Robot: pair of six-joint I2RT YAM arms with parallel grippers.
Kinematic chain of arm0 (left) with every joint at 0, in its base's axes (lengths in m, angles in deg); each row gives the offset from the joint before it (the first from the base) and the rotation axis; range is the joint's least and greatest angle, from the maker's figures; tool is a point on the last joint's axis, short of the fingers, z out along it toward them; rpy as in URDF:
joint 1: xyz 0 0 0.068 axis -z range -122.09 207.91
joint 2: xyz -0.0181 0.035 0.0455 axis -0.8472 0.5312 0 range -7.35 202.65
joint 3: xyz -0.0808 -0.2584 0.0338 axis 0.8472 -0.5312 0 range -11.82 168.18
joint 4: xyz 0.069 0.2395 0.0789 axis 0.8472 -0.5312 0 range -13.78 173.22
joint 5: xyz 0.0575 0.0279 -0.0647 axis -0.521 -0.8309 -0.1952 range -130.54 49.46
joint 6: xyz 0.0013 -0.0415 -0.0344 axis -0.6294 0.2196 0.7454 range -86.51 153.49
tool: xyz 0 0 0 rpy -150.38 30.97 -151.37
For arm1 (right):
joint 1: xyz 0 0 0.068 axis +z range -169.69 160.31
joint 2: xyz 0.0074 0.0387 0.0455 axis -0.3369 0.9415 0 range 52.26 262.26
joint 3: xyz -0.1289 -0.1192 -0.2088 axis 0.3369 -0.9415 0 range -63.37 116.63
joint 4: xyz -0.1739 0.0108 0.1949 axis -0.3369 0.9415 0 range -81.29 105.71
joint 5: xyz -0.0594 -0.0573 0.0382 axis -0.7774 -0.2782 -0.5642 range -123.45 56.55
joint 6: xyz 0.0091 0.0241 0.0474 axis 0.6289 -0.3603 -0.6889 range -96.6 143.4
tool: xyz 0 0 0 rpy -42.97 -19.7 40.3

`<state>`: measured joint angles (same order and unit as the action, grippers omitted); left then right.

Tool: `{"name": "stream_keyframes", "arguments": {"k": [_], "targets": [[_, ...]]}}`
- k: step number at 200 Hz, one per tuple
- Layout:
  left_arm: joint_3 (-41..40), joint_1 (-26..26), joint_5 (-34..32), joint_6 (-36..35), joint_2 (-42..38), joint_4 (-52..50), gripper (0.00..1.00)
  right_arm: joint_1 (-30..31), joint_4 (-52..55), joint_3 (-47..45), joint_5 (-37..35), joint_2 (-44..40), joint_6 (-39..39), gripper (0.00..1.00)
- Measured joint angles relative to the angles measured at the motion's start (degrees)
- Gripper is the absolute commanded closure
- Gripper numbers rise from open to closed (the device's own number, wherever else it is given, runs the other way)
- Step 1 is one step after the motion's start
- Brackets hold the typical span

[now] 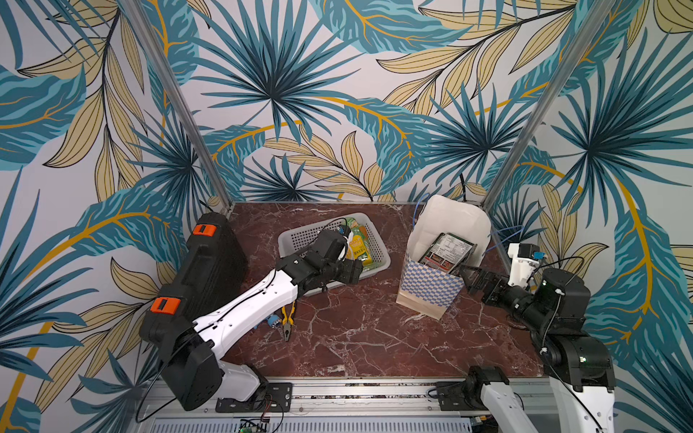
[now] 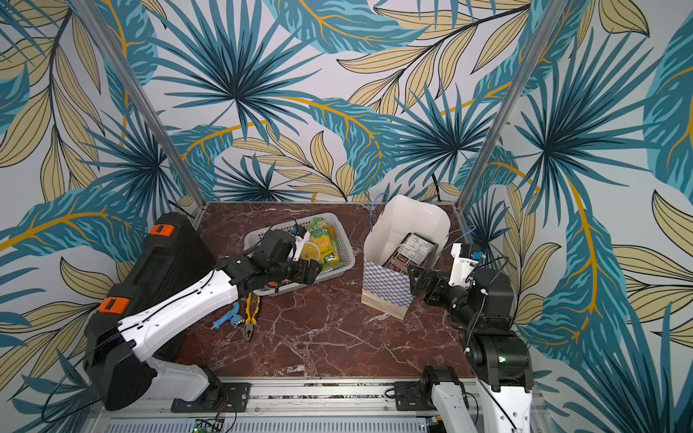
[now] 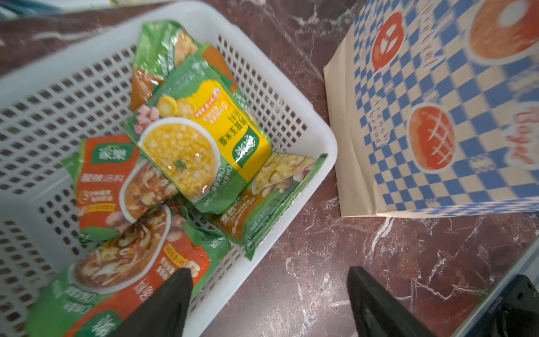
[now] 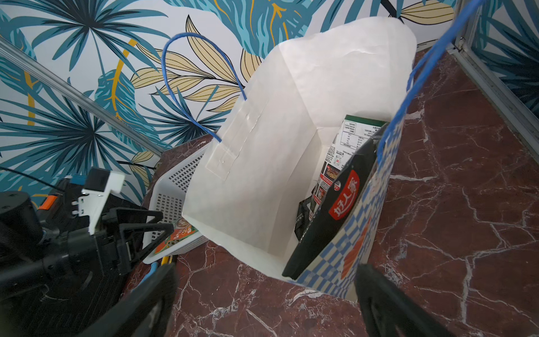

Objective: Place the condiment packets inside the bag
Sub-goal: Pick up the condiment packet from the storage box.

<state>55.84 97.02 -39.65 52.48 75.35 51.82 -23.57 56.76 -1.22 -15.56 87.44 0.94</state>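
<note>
Several green, orange and yellow condiment packets (image 1: 360, 243) (image 2: 323, 245) (image 3: 198, 151) lie heaped in the grey basket. The bag (image 1: 427, 286) (image 2: 386, 286) (image 3: 437, 116) (image 4: 262, 146) stands upright to the right of it. Inside, dark packets (image 1: 446, 251) (image 4: 335, 210) lean against its checkered wall. My left gripper (image 1: 349, 270) (image 2: 309, 271) (image 3: 268, 274) is open at the basket's near right corner. One finger is over an orange packet, the other above the table outside the rim. My right gripper (image 1: 468, 278) (image 2: 416, 278) (image 4: 267, 268) is open and empty beside the bag's near right side.
The perforated basket (image 1: 300, 236) (image 3: 43, 116) sits at the back left of the marble table. Yellow-handled pliers (image 1: 288, 318) (image 2: 252, 311) and a blue fitting (image 2: 228, 316) lie under my left arm. A black case (image 1: 210, 270) stands at the left edge.
</note>
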Motion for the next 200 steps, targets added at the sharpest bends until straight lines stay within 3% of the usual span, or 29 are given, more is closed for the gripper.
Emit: {"name": "stream_keyframes", "arguments": {"k": [79,166,178,200], "targets": [[8.68,-0.39,-2.89,-3.67,13.92,-4.07,0.22,0.00,1.11,-2.03,-0.74,-2.01,1.22,0.01],[10.54,-0.48,-3.21,-6.54,16.17,-5.31,0.93,0.00,1.22,-2.25,-1.36,-2.23,1.27,0.01],[10.60,-0.48,-3.32,-6.49,16.11,-5.79,1.00,0.00,1.22,-2.25,-1.38,-2.23,1.27,0.01],[10.73,-0.48,-3.65,-6.38,15.21,-6.84,1.00,0.00,1.25,-2.25,-1.60,-2.23,1.27,0.01]]}}
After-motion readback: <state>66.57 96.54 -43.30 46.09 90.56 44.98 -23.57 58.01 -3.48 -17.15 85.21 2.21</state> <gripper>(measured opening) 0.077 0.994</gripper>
